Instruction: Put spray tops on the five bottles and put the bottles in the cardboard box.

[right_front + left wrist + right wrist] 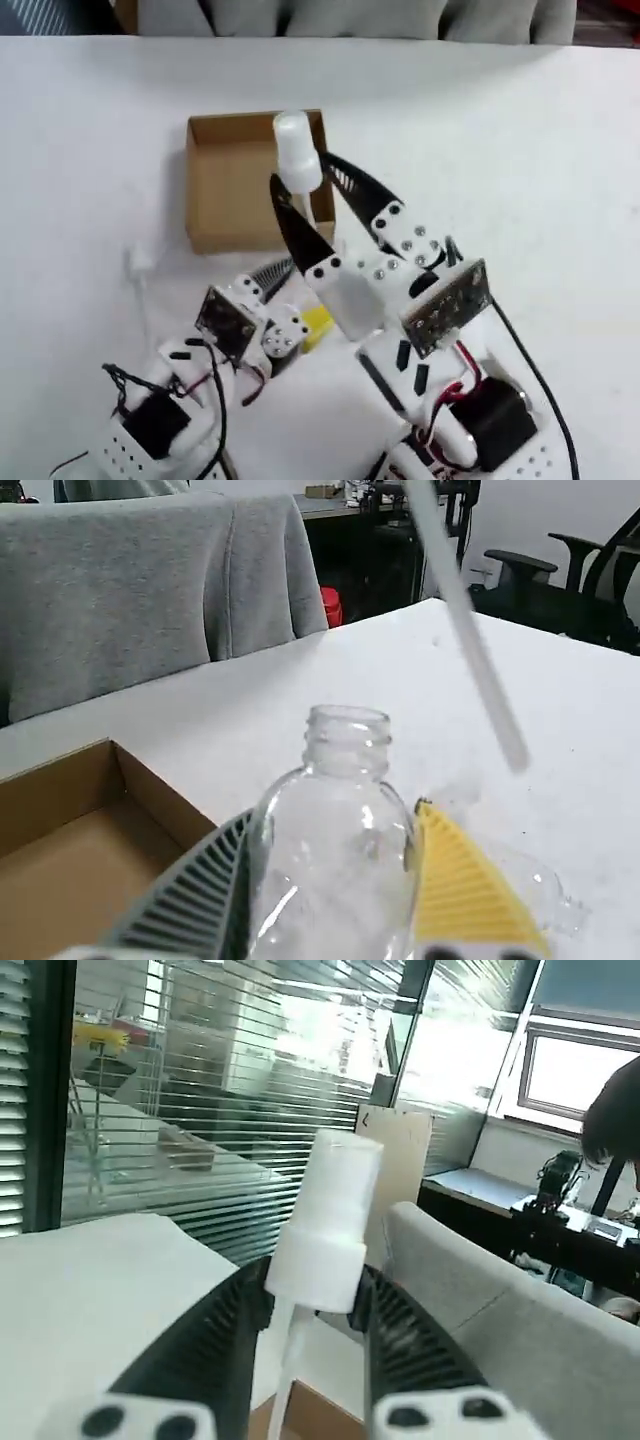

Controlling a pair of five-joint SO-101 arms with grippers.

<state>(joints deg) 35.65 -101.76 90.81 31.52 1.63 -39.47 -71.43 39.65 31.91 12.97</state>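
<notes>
- The box (215,180) looks bare inside as far as its floor shows. I judge that no bottle is packed yet, so the whole packing half of the job is left.
- The left gripper (332,825) is clamped on a clear bottle (335,810). It holds the bottle upright just beside the box, off one of the corners facing the arms. The bottle's neck is open, with no top on it.
- The right gripper (298,172) pinches a white spray top (296,145) by its collar, raised over the box wall on the bottle's side.
- The top's tube (470,640) hangs slanted. Its tip is beside the bottle's neck on the side away from the box, and it is not inside the neck. The step in hand looks like threading the tube into the bottle, so even this first capping is not done.
- A second spray top (140,262) lies loose on the table (520,150), near the box's other arm-side corner.
- Something clear (530,880) lies on the table just past the bottle, away from the box. It may be another bottle, but I cannot tell.
- What is left, by my reckoning:
  - seating and tightening this top;
  - capping four more bottles;
  - moving all five into the box.
- The task is near its start.
</notes>
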